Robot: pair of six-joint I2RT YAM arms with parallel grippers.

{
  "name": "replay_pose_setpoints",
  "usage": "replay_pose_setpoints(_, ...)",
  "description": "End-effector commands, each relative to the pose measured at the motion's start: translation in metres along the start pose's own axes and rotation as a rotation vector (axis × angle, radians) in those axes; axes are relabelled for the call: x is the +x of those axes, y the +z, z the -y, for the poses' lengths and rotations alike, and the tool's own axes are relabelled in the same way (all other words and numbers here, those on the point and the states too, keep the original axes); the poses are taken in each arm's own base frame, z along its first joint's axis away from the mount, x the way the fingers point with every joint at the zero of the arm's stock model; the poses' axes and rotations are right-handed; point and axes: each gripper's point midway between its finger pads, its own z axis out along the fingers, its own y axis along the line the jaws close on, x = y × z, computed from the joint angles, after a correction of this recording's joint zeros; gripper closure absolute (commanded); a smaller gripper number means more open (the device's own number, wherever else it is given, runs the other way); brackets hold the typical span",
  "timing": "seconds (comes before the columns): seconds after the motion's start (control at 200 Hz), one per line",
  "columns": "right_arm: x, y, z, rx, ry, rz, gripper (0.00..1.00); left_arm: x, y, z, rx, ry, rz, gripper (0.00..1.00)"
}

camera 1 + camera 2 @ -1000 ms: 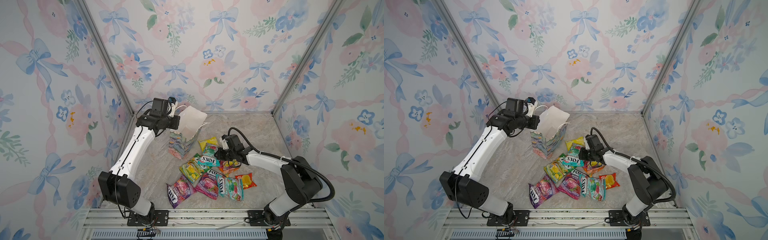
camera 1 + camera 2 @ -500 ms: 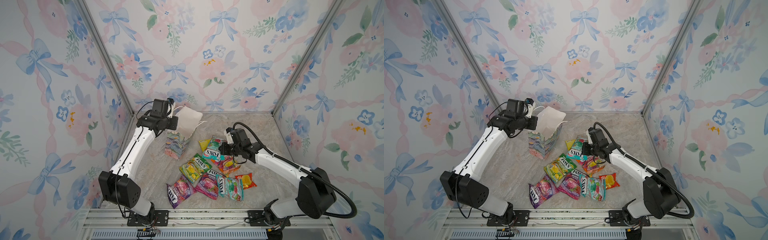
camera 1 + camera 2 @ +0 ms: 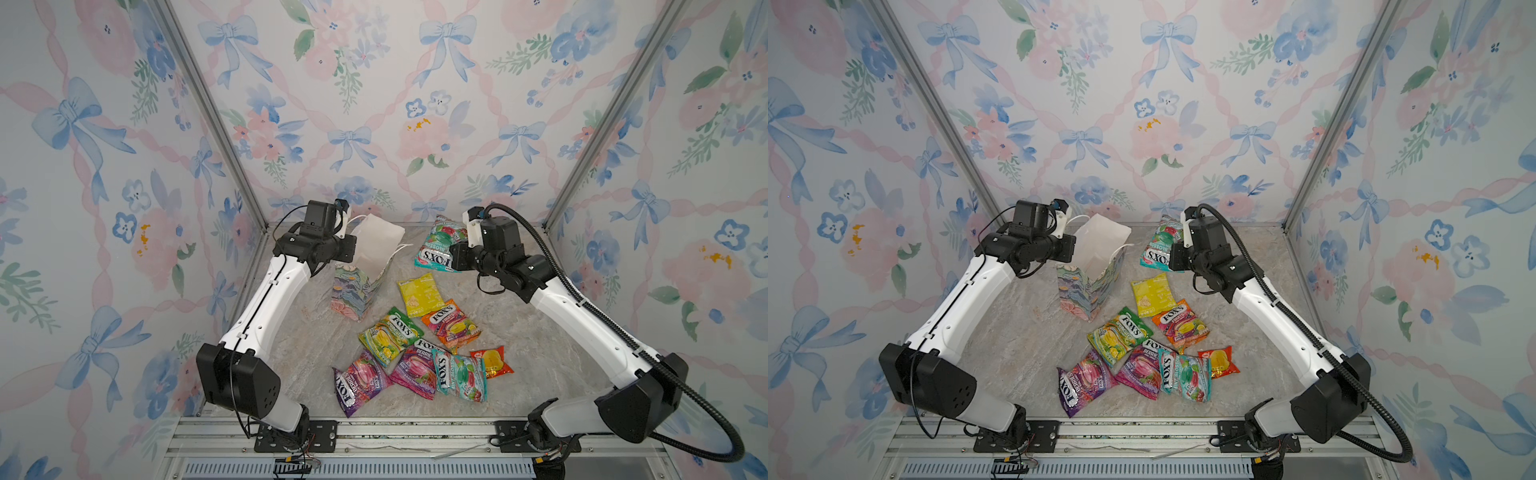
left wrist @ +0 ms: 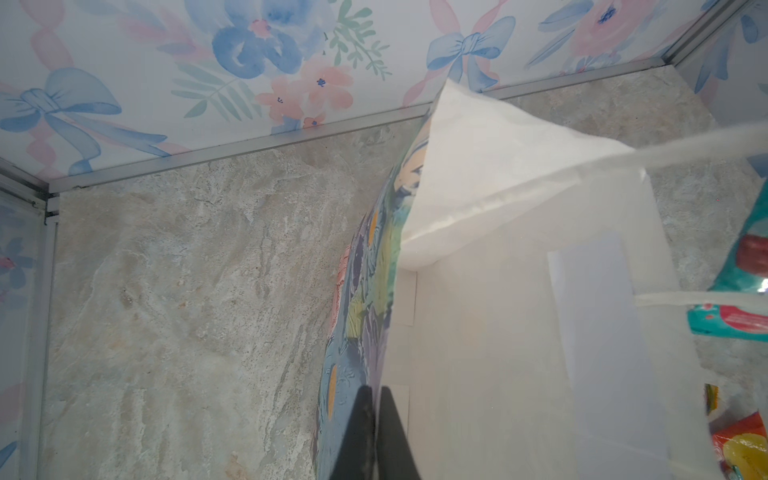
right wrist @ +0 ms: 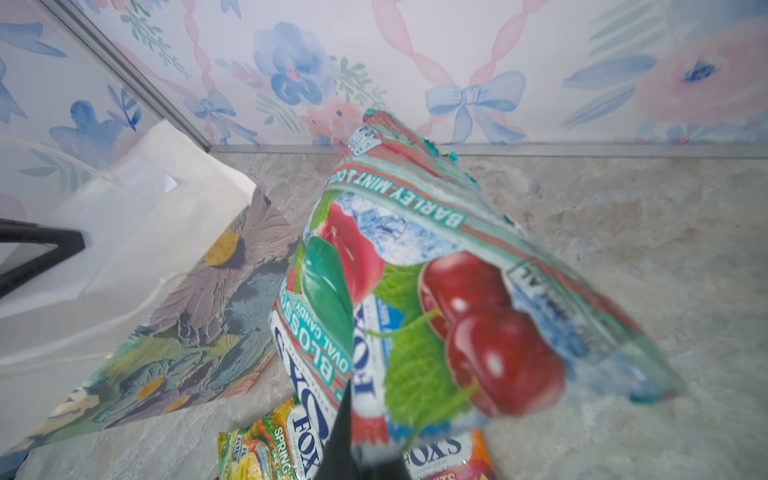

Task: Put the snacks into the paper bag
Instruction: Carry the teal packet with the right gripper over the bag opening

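Bright, even, diffuse light; shadows on the floor (image 3: 307,357) are faint and soft. Both top views are sharp. In my right wrist view the teal packet (image 5: 436,291) smears toward lower right. In my left wrist view the bag (image 4: 498,332) washes out white, its cord (image 4: 706,146) blurred at upper right.

I run two arms of the same build. The left arm (image 3: 266,307) and right arm (image 3: 582,320) have glossy white tapered links with small dark notches along their seams, joined by matte black housings. At the lower left of a top view, the left shoulder housing (image 3: 237,386) is a chunky black block dotted with small holes. A ribbed black conduit (image 3: 725,424) loops off the right arm at lower right, and a thin black wire (image 3: 284,224) arcs beside the left wrist. Black base plates (image 3: 295,436) sit bolted on the aluminium rail (image 3: 415,432). In the left wrist view, my fingers (image 4: 361,440) are plain black wedges.
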Motion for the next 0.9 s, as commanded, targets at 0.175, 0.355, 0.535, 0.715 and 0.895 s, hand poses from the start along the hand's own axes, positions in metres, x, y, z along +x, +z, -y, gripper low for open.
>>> replay_pose_setpoints(0.175, -0.083, -0.014, -0.005, 0.054, -0.115, 0.171, 0.97, -0.002, -0.006, 0.017, 0.083, 0.017, 0.032, 1.0)
replay_pose_setpoints(0.355, -0.109, -0.007, -0.028, -0.006, -0.114, 0.223, 0.97, 0.0, -0.004, 0.02, 0.102, 0.01, 0.031, 1.0)
replay_pose_setpoints(0.535, -0.123, 0.013, -0.066, -0.076, -0.14, 0.242, 0.98, -0.002, -0.006, 0.022, 0.116, 0.007, 0.045, 1.0)
replay_pose_setpoints(0.715, -0.12, 0.035, -0.104, -0.128, -0.177, 0.212, 0.98, 0.001, -0.004, 0.023, 0.119, -0.003, 0.042, 1.0)
replay_pose_setpoints(0.895, -0.103, 0.042, -0.128, -0.135, -0.207, 0.194, 0.99, 0.003, -0.001, 0.021, 0.111, -0.013, 0.034, 1.0)
